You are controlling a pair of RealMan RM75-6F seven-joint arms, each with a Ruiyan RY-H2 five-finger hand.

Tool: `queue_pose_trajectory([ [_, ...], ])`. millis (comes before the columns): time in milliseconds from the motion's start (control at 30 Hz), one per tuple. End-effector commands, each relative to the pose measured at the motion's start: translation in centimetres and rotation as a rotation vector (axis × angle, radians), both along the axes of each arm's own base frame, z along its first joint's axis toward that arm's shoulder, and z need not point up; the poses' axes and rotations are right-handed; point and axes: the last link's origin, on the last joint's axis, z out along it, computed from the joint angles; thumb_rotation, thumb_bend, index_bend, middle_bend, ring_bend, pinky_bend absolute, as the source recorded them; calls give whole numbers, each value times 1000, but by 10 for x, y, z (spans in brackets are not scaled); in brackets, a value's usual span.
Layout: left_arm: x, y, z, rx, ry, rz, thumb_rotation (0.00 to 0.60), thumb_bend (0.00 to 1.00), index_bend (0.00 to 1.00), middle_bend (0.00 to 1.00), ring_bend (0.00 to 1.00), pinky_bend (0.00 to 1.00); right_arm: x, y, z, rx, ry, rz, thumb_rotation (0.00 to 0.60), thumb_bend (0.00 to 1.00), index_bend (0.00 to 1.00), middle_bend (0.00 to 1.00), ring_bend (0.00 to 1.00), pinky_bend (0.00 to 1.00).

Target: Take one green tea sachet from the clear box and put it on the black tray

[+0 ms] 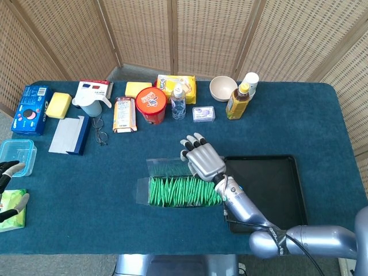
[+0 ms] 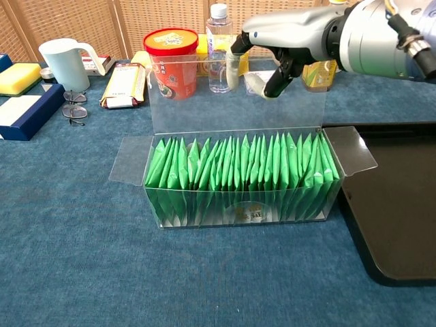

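Observation:
The clear box [image 2: 238, 184] [image 1: 181, 191] stands in the middle of the table, packed with several upright green tea sachets [image 2: 235, 163]. Its lid [image 2: 204, 102] stands upright behind them, and side flaps stick out left and right. My right hand [image 2: 272, 58] [image 1: 202, 158] hovers at the lid's top edge, behind it. The fingers are loosely bent and hold nothing; whether they touch the lid I cannot tell. The black tray [image 2: 402, 204] [image 1: 270, 190] lies just right of the box and is bare. My left hand [image 1: 8, 187] hovers open at the table's far left edge.
A red tub [image 2: 170, 51], a water bottle [image 2: 218, 34], a white jug [image 2: 65, 61], glasses [image 2: 73, 109] and a snack box [image 2: 122, 85] line the back. A blue box [image 1: 31, 109], a clear tub [image 1: 16, 152] and a green packet [image 1: 12, 204] lie at the left.

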Motion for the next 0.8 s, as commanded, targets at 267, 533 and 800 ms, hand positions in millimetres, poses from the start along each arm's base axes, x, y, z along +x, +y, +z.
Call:
queue_pose_trajectory([
  [267,-1,-4,2,1,1,6,600,300,187,184,146,247,-1,-13,-5,-38,15,4,600,514,221,115,63,81],
  [533,-2,-7,3,2,-3,8,600,300,187,184,146,247,-7,-22,-18,-68,49,13,600,395,174,85,42,81],
  [800,-5,-10,5,10,-6,13,600,300,187,184,146,247,-3,-21,-16,-105,-12,49,600,379,160,79,32,81],
])
